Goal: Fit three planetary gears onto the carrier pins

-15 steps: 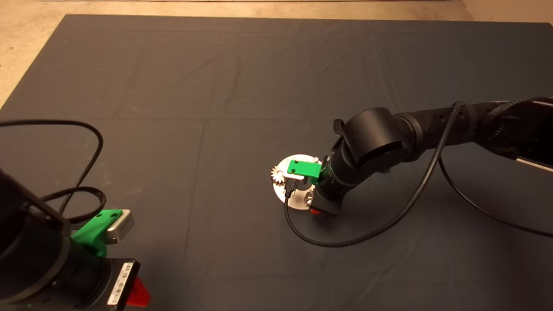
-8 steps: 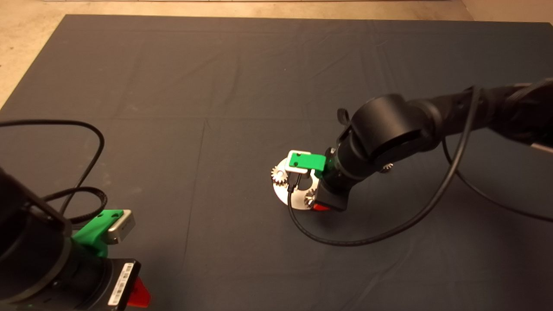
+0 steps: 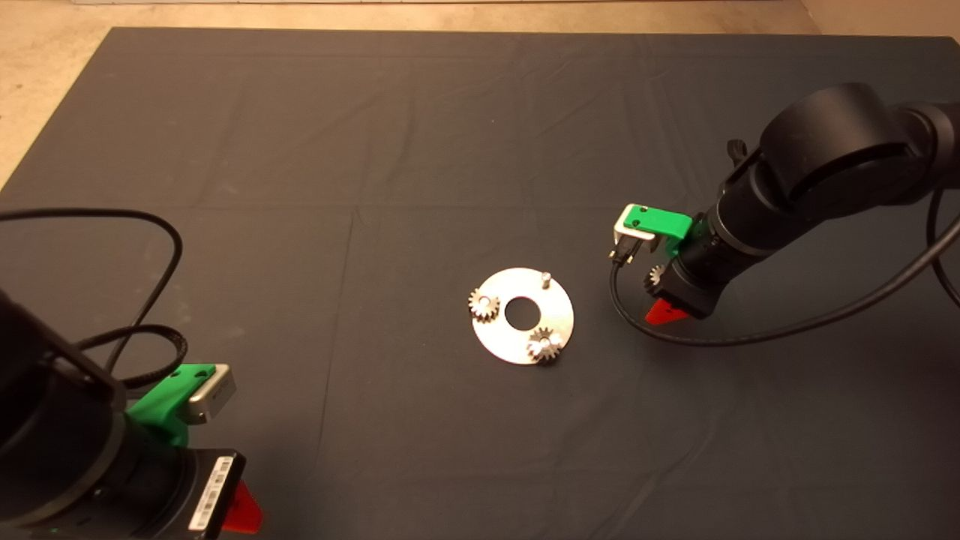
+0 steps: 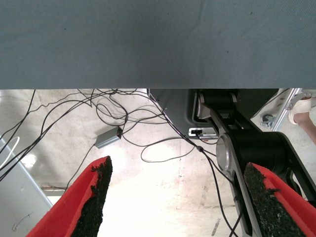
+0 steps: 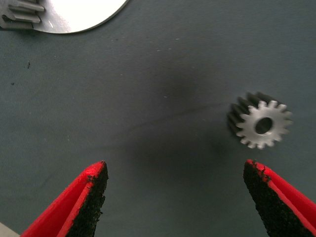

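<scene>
Since a second ago the right gripper [image 3: 664, 311] has pulled away from the round disc [image 3: 517, 341] and now hangs over the dark mat [image 3: 375, 150] off to the disc's right side, near the loose third gear [image 3: 654, 278]. With the arm gone, the whole disc shows in the head view.

Two of the gears are already on the disc: one [image 3: 484, 305] sits on the pin at its left edge, and another [image 3: 544, 344] sits on the pin at its near right edge. The third pin [image 3: 546, 277], at the far edge of the disc, stands bare. So by my reading two of three are done, and what is left is to pick up the last gear and seat it on that bare pin.

The right wrist view shows the last gear [image 5: 260, 126] lying flat on the mat with its centre hole facing up, apart from the disc, whose rim [image 5: 84, 17] shows at one corner with a seated gear [image 5: 19, 15] beside it. The right fingers [image 5: 94, 197] are spread wide and hold nothing; the gear lies beyond them, closer to one finger than the other, and is not yet between them.

The left gripper [image 3: 244, 510] waits at the lower left edge of the counter, its fingers [image 4: 96, 197] wide apart and empty, looking out over cables on the floor past the mat's edge.
</scene>
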`<state>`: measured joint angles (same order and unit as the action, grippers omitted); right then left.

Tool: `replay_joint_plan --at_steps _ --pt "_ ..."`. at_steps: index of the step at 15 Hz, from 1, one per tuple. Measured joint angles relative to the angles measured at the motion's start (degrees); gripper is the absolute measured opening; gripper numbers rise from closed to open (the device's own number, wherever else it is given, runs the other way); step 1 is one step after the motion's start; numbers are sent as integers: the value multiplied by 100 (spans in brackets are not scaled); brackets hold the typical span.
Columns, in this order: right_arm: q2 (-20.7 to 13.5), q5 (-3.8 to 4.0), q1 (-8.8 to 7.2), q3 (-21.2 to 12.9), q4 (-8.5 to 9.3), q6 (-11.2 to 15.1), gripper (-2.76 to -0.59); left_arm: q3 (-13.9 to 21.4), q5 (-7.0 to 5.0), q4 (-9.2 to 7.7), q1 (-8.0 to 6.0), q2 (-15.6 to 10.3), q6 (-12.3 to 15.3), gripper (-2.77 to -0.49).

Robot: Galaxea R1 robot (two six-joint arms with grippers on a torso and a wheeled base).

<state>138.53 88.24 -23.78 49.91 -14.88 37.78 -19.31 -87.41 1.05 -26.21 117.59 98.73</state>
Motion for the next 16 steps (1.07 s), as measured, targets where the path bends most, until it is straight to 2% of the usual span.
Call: replay_joint_plan --at_steps 1,3,4,5,6,14,16 --pt "-25 -20 93 11 0 1 -133 0 -2 0 2 -1 0 -137" --pt "-62 -84 265 95 -2 4 -120 0 -2 -1 2 -11 0 -137" --pt "-127 -80 339 171 -2 6 -119 0 -2 0 2 -9 0 -137" --pt "-171 -48 423 294 -5 20 -107 0 -2 -1 2 0 0 -137" --pt "-188 -43 473 394 -7 22 -103 0 -2 0 2 0 0 -137" --pt "-221 -56 523 618 -60 22 -76 0 -2 -1 64 20 0 -137" --pt "-226 -56 523 624 -73 20 -61 0 -1 -1 66 35 0 -137"
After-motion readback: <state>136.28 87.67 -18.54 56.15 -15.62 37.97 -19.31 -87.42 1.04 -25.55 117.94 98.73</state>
